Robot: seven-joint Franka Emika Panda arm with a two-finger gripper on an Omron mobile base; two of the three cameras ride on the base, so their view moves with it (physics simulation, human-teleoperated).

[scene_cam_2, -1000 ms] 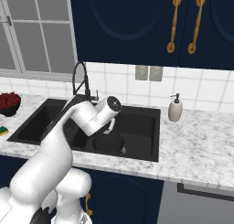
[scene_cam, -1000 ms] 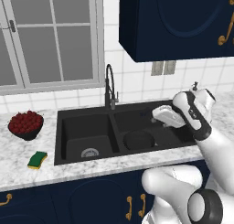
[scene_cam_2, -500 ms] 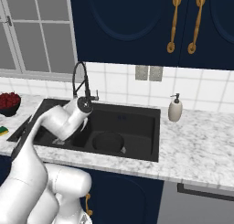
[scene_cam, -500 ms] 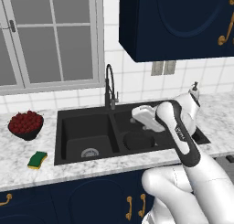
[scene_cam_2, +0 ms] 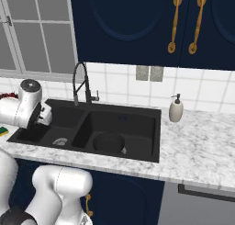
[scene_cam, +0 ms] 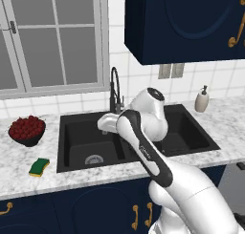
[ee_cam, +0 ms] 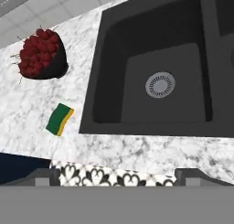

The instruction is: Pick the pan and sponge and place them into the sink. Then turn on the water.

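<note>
While the pan (scene_cam_2: 108, 142) already lies in the sink (scene_cam_2: 137, 156), the sponge is the step in hand.

With its jaws spread wide and holding nothing, the gripper (ee_cam: 117, 174) hangs above the sink's left basin, looking down over the front rim. Just outside the sink's left edge, on the marble counter (scene_cam: 19, 156), the sponge (ee_cam: 60, 119) lies flat, green side up; beyond it, farther from the sink, sits the bowl of red fruit (ee_cam: 41, 55). Next, I judge, the hand must travel left off the sink, descend over the sponge and close across it; the faucet (scene_cam: 115, 90) comes last.
</note>
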